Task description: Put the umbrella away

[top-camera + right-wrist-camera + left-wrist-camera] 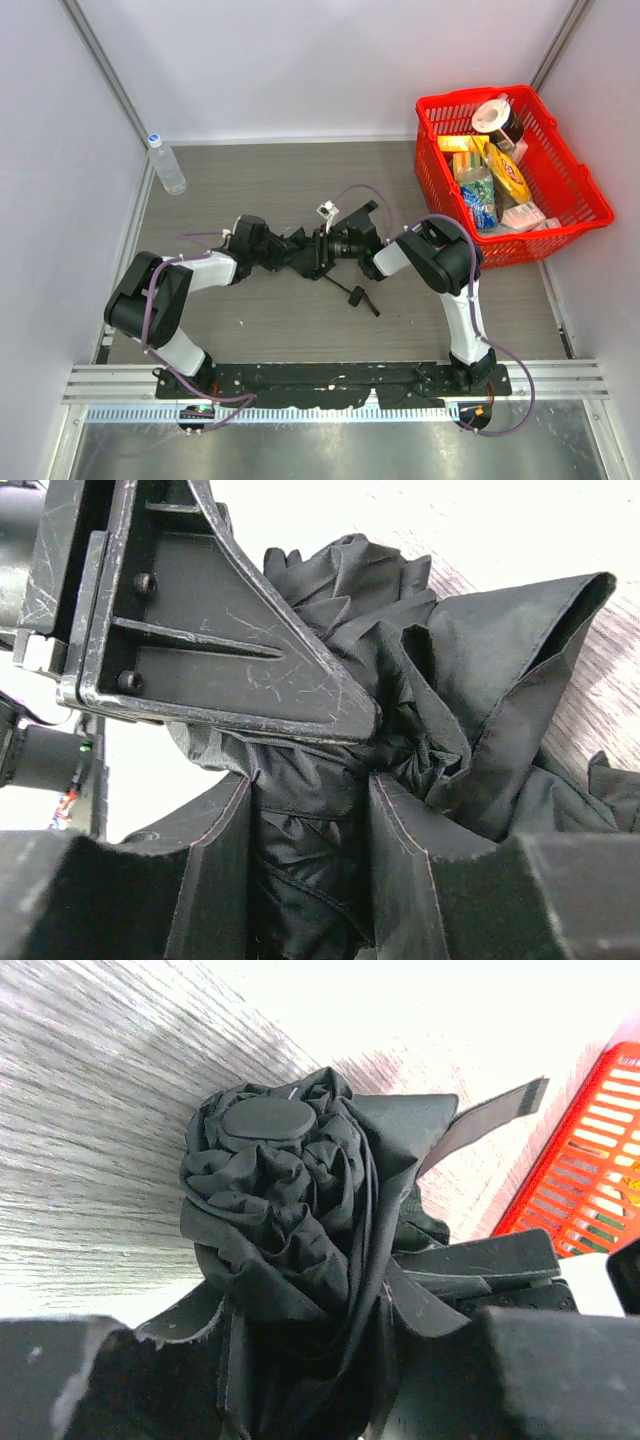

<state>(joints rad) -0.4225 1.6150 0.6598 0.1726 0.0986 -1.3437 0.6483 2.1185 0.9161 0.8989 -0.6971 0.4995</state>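
The black umbrella [322, 252] is bundled small at the table's middle, held between both grippers. In the left wrist view its crumpled fabric and round cap [268, 1120] fill the frame, and my left gripper [300, 1360] is shut on the bundle. In the right wrist view my right gripper [308, 850] is shut on the umbrella's fabric [300, 820], with the left gripper's finger [200, 650] crossing just above. The umbrella's handle with its strap [360, 297] lies on the table below the grippers.
A red basket [575, 215] with groceries stands at the right, and its wall shows in the left wrist view [590, 1170]. A clear water bottle [166, 165] stands at the back left by the wall. White walls enclose the table.
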